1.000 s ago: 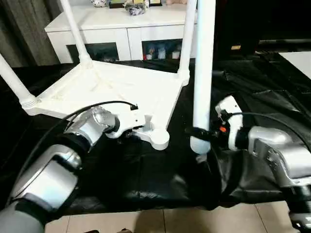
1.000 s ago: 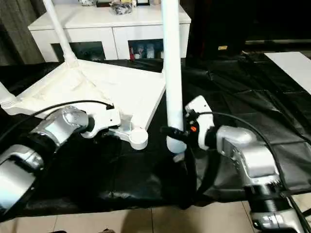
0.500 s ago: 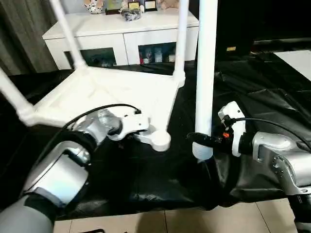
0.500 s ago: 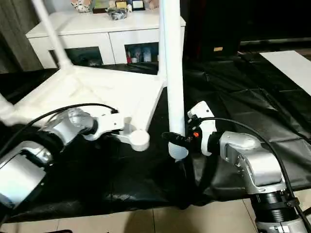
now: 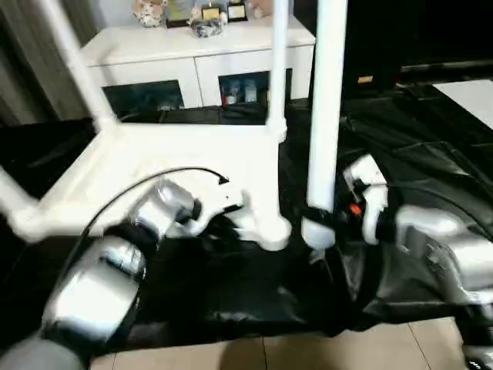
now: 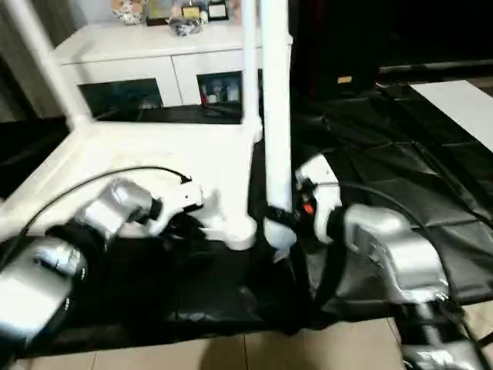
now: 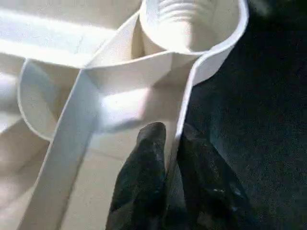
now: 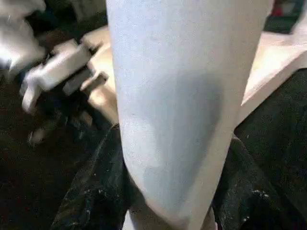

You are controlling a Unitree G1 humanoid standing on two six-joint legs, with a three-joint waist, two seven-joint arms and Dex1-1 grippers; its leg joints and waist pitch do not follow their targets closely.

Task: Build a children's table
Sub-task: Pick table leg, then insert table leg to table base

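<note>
The children's table lies upside down: its white tabletop (image 5: 177,158) shows a ribbed underside, with three legs (image 5: 275,62) standing up from its corners. The near corner socket (image 5: 271,231) is empty, and its threaded inside (image 7: 184,19) shows in the left wrist view. My left gripper (image 7: 168,158) is shut on the tabletop's rim just beside that socket, one black finger (image 7: 144,177) on each side of the wall. My right gripper (image 5: 320,218) is shut on the fourth leg (image 5: 325,116), held upright just right of the empty socket, and its fingers (image 8: 96,191) wrap the tube (image 8: 182,96).
A white cabinet (image 5: 192,46) with glass doors stands behind the tabletop, small items on top. A crinkled black sheet (image 5: 231,293) covers the work table under everything. Tiled floor (image 5: 269,351) shows at the near edge, and a white panel (image 5: 470,89) lies far right.
My left gripper has closed onto the tabletop's rim. The tabletop has swung, bringing its empty corner socket closer to the held leg. The camera has also shifted.
</note>
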